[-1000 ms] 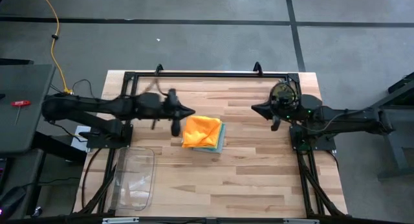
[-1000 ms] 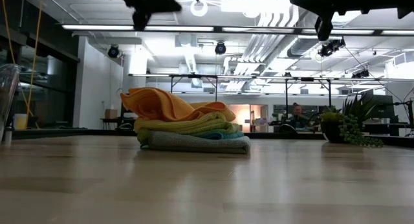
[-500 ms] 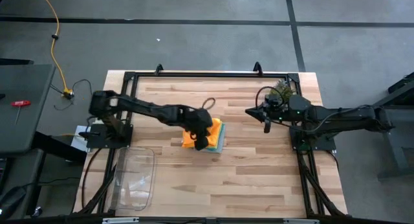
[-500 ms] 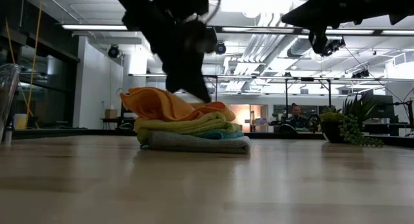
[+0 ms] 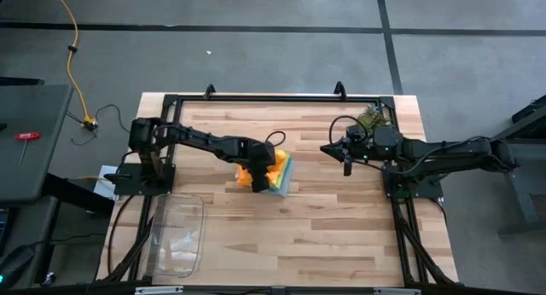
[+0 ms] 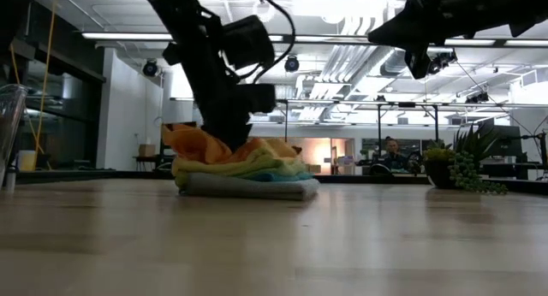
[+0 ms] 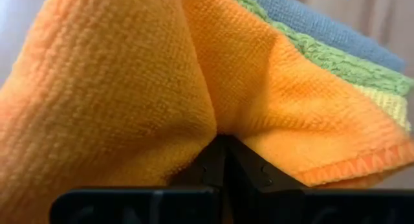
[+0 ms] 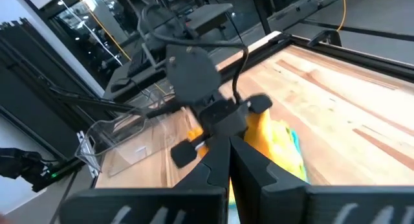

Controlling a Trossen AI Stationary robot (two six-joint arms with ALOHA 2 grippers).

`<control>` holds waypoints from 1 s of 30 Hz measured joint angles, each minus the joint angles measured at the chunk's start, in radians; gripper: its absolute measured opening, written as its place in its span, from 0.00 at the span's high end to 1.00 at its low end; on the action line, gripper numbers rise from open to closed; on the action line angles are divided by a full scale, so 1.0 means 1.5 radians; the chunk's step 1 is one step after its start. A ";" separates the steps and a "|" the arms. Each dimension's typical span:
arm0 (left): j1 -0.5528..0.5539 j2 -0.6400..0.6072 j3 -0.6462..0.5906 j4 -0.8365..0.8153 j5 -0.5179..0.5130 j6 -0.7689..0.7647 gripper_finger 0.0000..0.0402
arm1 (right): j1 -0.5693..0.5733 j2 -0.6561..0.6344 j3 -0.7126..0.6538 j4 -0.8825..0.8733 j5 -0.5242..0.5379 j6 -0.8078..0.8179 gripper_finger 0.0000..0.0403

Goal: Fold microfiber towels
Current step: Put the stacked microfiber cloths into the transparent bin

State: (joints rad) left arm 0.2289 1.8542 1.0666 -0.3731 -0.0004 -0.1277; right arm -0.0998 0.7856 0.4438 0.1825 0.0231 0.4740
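Note:
The towels lie in one stack (image 5: pixel 266 171) at the table's middle: orange (image 6: pixel 201 144) on top, then yellow (image 6: pixel 214 166), lime green (image 7: pixel 323 56), teal (image 6: pixel 289 175) and grey (image 6: pixel 248 188) at the bottom on the wood. My left gripper (image 5: pixel 259 177) is shut, its tips sunk in the orange towel (image 7: pixel 129 88). My right gripper (image 5: pixel 345 159) is shut and empty, in the air to the right of the stack; it shows high in the low view (image 6: pixel 419 61). My left gripper presses its shut fingertips (image 7: pixel 223 149) down on the orange towel's top, slanting down from the table's left. The cloth (image 7: pixel 213 114) is dented and creased around the tips. Whether a fold is caught between them, I cannot tell. The stack stays on the table.
A clear plastic tray (image 5: pixel 175 235) stands at the near left. A small green plant (image 5: pixel 373 118) stands at the far right, behind my right arm. Black frame rails (image 5: pixel 273 98) run along the far edge. Bare wood lies near the front edge. A person (image 6: pixel 394 150) sits far off in the room.
My left gripper has come down almost straight onto the orange towel. The orange towel has bunched up, and the stack is pressed flatter and has shifted a little to the left. My right gripper has moved slightly toward the stack.

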 joint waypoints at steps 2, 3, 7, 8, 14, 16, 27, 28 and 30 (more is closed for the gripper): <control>0.014 -0.005 -0.011 -0.015 -0.001 0.042 1.00 | 0.000 0.000 0.000 0.002 0.000 0.000 1.00; 0.021 -0.011 -0.017 -0.021 -0.003 0.069 1.00 | 0.000 0.000 0.000 0.001 0.000 0.000 1.00; 0.044 -0.036 -0.047 -0.033 -0.010 0.203 1.00 | 0.000 0.000 0.000 0.001 0.000 0.000 1.00; 0.049 -0.042 -0.052 -0.042 -0.019 0.244 1.00 | 0.000 0.000 0.000 0.001 0.000 0.000 1.00; 0.074 -0.069 -0.057 -0.119 -0.106 0.472 1.00 | 0.000 0.000 0.000 0.001 0.014 -0.001 1.00; 0.079 -0.078 -0.058 -0.131 -0.121 0.499 1.00 | 0.000 0.000 0.000 0.001 0.022 -0.002 1.00; 0.088 -0.194 -0.060 -0.125 -0.079 0.369 1.00 | 0.000 0.000 0.000 0.000 0.025 -0.002 1.00; 0.088 -0.208 -0.060 -0.123 -0.074 0.356 1.00 | 0.000 0.000 0.000 0.000 0.025 -0.002 1.00; 0.088 -0.236 -0.059 -0.123 -0.066 0.324 1.00 | 0.000 0.000 0.000 0.000 0.025 -0.002 1.00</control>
State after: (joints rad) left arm 0.3607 1.5003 0.9777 -0.5572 -0.0996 0.3584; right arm -0.1001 0.7860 0.4438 0.1822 0.0605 0.4713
